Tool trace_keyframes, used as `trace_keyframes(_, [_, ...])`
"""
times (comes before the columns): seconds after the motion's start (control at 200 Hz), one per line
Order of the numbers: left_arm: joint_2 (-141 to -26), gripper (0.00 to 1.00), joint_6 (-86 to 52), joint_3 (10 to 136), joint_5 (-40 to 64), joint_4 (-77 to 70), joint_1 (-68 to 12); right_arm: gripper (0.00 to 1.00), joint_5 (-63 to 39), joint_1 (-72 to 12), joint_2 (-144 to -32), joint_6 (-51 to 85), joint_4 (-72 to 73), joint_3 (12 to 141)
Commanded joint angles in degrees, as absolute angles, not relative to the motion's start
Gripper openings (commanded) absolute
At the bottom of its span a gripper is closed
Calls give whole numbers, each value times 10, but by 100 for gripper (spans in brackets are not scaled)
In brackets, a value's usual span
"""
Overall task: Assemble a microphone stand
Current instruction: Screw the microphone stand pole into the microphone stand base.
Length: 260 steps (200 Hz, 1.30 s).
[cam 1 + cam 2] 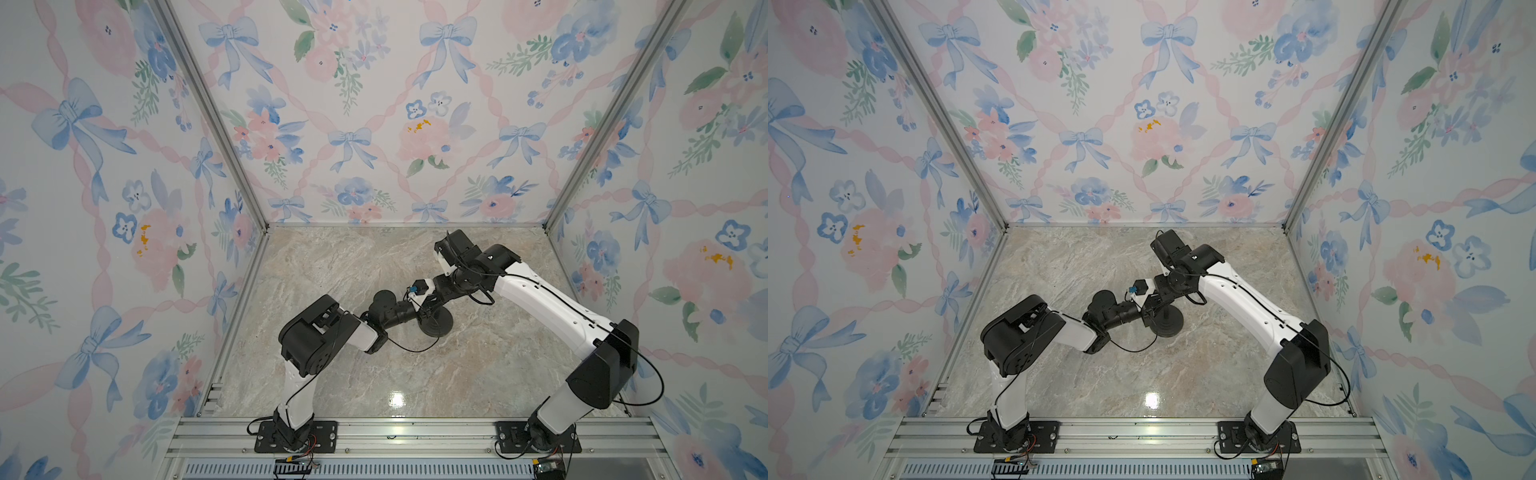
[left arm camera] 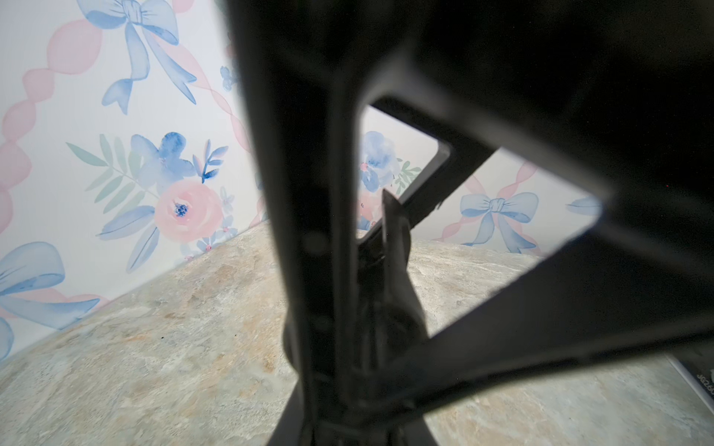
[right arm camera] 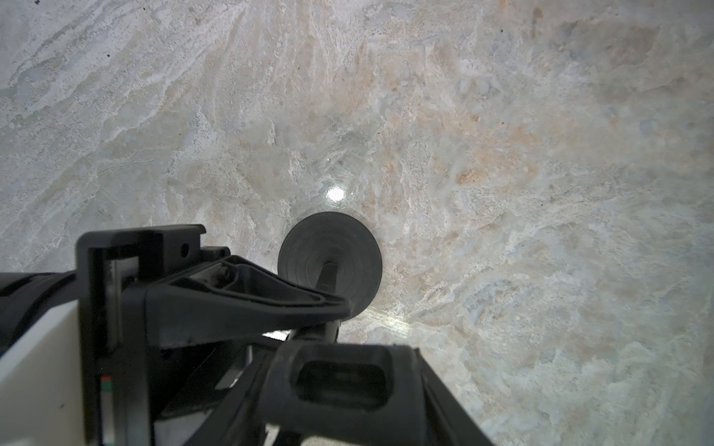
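Both left gripper (image 3: 328,318) jaws clamp the upright rod (image 3: 328,276) standing on the base (image 3: 347,239); right gripper (image 1: 446,289) sits just beside, its jaw state unclear.

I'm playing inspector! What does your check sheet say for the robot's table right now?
Surface: marble-look table, shiny, one glare spot.
Job's things: black disc base lies flat on the table; the rod stands in its middle.
Clutter: nothing seen.
Pincers: left pincer shut on the rod above the base; right pincer over the rod's top, open or shut unclear.
Cables: black cable loops from the left arm's wrist near the base; another hangs along the right arm.
Surroundings: wallpaper with bows and flowers on three sides; metal rail in front.
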State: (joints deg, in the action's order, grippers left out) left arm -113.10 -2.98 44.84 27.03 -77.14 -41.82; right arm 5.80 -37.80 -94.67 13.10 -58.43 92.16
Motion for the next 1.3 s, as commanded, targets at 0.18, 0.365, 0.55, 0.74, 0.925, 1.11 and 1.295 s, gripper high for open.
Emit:
trace_keyframes(0.18, [-1144, 0, -25, 449, 271, -772, -414, 67, -89, -349, -865, -177, -603, 960])
trace_keyframes(0.365, [-1146, 0, -25, 452, 277, -772, -414, 85, -91, -343, -788, -584, -502, 844])
trace_keyframes(0.55, [-1148, 1, -25, 455, 293, -772, -414, 89, -103, -325, -865, -779, -600, 906])
trace_keyframes(0.74, [-1149, 1, -24, 457, 299, -772, -415, 85, -101, -317, -967, -786, -685, 998])
trace_keyframes(0.925, [-1150, 1, -24, 458, 300, -771, -415, 50, -112, -316, -1013, -741, -743, 1054])
trace_keyframes(1.11, [-1149, 3, -24, 458, 298, -771, -415, 49, -77, -315, -1020, -705, -736, 1040])
trace_keyframes(1.295, [-1149, 11, -25, 457, 295, -771, -415, 44, -78, -310, -1019, -644, -714, 1032])
